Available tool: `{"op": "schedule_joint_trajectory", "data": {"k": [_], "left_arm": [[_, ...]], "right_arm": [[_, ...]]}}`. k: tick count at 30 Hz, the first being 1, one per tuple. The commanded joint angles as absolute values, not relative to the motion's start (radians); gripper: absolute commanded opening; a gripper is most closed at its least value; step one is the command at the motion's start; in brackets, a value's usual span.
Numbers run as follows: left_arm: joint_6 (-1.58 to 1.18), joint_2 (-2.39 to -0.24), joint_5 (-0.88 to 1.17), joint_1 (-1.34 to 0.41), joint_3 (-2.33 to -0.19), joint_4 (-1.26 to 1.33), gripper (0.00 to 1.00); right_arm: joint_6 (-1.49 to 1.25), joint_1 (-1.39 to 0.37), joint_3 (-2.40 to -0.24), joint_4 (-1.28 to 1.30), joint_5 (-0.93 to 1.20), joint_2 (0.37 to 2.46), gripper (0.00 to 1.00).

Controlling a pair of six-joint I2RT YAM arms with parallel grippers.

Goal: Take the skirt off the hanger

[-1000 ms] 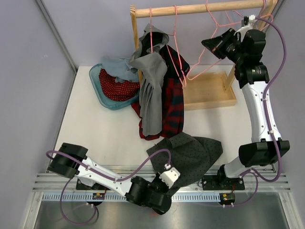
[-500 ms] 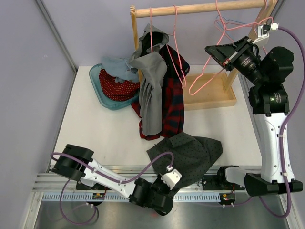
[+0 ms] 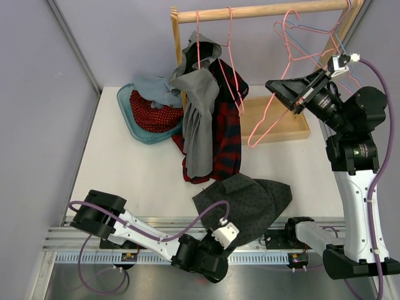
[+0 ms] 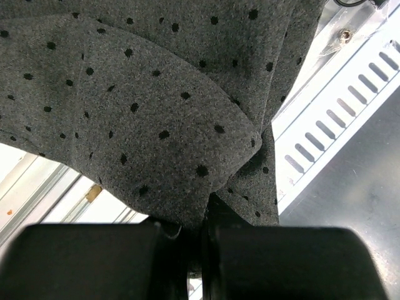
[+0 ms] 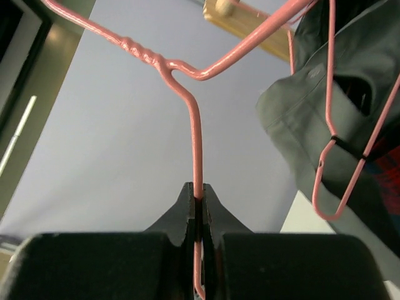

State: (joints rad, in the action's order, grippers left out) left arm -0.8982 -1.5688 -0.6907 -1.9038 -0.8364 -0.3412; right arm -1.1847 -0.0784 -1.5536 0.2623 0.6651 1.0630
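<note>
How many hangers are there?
5: two pink on the rail, holding the grey garment and the skirt; one pink in the right gripper; one pink and one blue near the rail's right end. Others may be hidden.

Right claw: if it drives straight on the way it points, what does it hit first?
Beyond the empty pink hanger it grips, the right claw aims left toward the hanging grey garment and tartan skirt. The wrist view shows mostly wall ahead, so depth is unclear.

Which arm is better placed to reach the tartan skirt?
Probably right: the right end effector is up by the rail, though shut on a bare pink hanger. The left end effector is low, clamped on the dotted garment.
</note>
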Motion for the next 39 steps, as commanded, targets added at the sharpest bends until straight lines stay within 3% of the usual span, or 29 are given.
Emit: {"op": "schedule_joint_trajectory", "data": {"k": [1,10,23,39], "left_arm": [[-0.908,-1.583,-0.741,-1.904,-0.87,-0.301,0.0],[-0.91,-1.592,-0.739,-1.898,-0.868,-0.302,0.0],[-0.917,-1.566,-0.716,-1.87,-0.821,-0.265,0.0],[-0.905,-1.566,-0.693,-1.85,-0.81,-0.239,0.0]], "right_arm": [[-1.386,-0.094,-1.447,0.019,0.788,1.074,0.0],[-1.434,-0.107,-1.506,-0.176,0.811,1.275,0.0],[-1.545,-0.107,-1.922,-0.316,0.764,1.666,0.0],[-1.689,-0.107,-1.643,-0.506,0.745,1.667,0.0]]}}
